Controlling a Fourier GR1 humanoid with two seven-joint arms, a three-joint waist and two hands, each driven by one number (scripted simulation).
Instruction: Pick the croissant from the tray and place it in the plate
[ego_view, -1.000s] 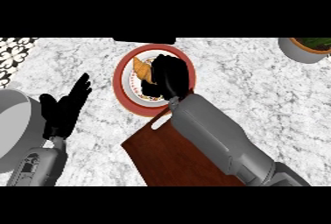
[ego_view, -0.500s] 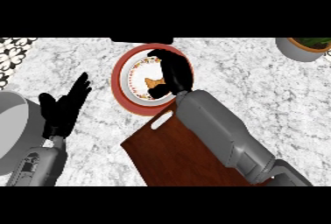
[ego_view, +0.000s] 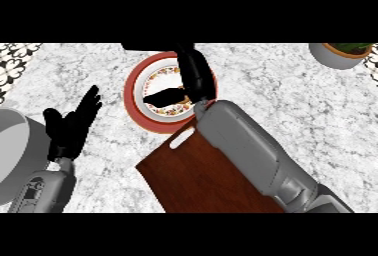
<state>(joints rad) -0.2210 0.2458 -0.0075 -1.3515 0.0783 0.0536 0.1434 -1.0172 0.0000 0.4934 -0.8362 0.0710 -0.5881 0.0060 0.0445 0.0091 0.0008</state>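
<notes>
- Since half a second ago, the right robot hand (ego_view: 196, 82) has straightened out over the plate (ego_view: 133, 95). Its fingers now stretch toward the far rim and its thumb is spread to the left across the plate's middle, where before the hand was bunched round the croissant.
- Right robot hand: fingers apart and extended, clamped on nothing that I can see.
- Croissant: no longer plainly in view. It likely lies on the plate beneath the thumb and palm, but I cannot tell it apart from the plate's patterned face.
- Deciding relation: the croissant, if released, sits directly under the right robot hand, so the way clear is up and back toward the near right, along the forearm's own line over the tray (ego_view: 199, 180).
- Its long axis cannot be read.
- Tray: bare brown board, just near of the plate, touching or overlapping its rim.
- Left robot hand (ego_view: 70, 127): resting open at the left on the bench (ego_view: 295, 100), fingers up, well apart from the plate and farther from it than the right.
</notes>
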